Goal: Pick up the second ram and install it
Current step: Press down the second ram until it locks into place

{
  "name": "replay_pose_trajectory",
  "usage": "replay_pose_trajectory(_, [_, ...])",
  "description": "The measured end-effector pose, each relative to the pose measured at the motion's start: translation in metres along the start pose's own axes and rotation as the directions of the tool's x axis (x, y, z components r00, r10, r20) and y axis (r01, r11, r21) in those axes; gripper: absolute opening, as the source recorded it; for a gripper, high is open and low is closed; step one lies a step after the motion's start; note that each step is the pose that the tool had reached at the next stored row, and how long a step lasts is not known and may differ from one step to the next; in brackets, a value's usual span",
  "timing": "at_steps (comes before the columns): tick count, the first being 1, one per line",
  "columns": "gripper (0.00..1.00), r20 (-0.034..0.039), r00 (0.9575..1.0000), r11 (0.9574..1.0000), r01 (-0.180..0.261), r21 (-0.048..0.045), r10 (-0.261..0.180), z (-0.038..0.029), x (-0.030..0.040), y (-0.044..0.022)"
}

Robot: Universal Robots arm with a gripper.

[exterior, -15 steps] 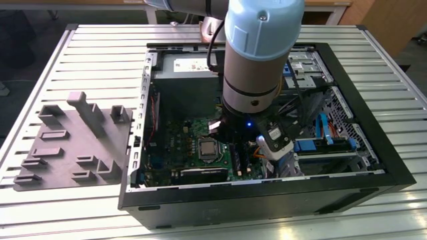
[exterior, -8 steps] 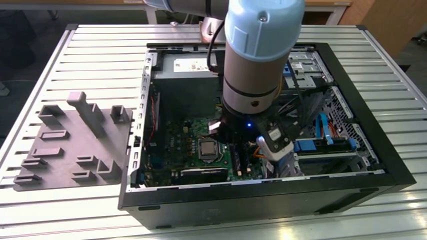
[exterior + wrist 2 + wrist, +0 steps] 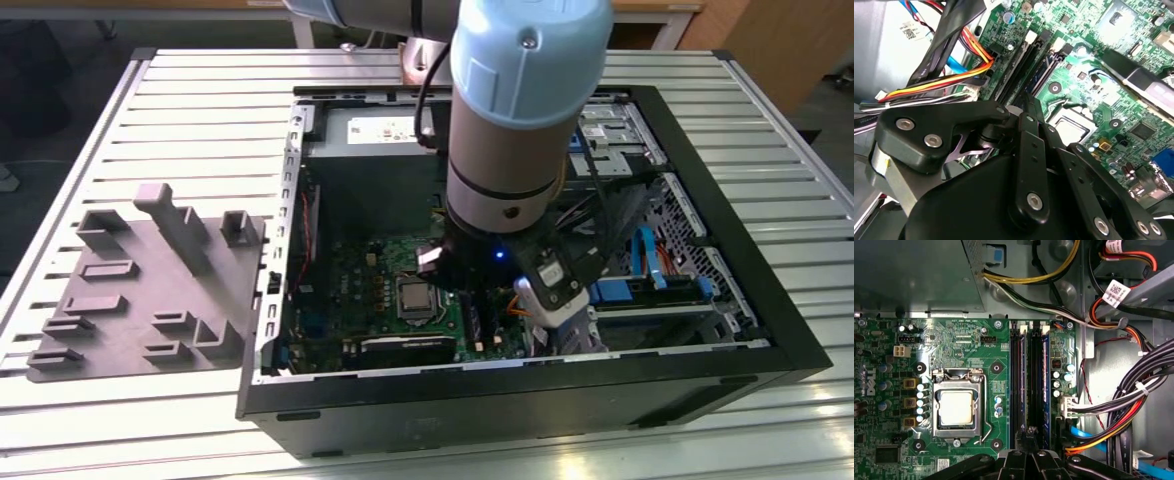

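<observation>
While the black linkage gripper (image 3: 1029, 434) hangs low inside the open black metal computer case (image 3: 747, 300), its tip sits right over the middle of the long black memory slots (image 3: 1017, 385) on the green motherboard (image 3: 954, 340). The tool is clenched, not released.

A thin bluish-green board stands edge-on in the slot nearest the cables, and I take it for the second ram (image 3: 1045, 385). It runs parallel to its dark neighbours and looks upright, not tilted. Whether it is fully seated is too hard to judge. The gripper's tip appears just beside that board, over the middle of the slot group, not clearly on it.

Doing this step well seems to depend on three things:

- **Alignment:** the board's length should stay true to the slot, so both ends go down together.
- **Direction of force:** any push should go straight into the motherboard, because a skewed push would likely rock one end out.
- **Clearance:** the bundle of red, orange, yellow and black cables (image 3: 1124, 420) lies near the slots, on the side away from the square silver processor socket (image 3: 956, 407), and could snag the linkage.

The pale end clips (image 3: 1024, 329) at the far end of the slots are the best check for seating.
</observation>
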State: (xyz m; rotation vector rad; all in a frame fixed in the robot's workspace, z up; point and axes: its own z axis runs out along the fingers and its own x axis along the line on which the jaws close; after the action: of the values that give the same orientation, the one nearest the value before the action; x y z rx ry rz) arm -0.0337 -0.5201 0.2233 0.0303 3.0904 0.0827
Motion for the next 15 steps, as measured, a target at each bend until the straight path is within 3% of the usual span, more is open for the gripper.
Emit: replay_pose_trajectory(15, [0.11, 0.0000, 1.0000, 1.0000, 0.000, 0.0000, 0.000, 0.0067, 0.0003, -0.0035])
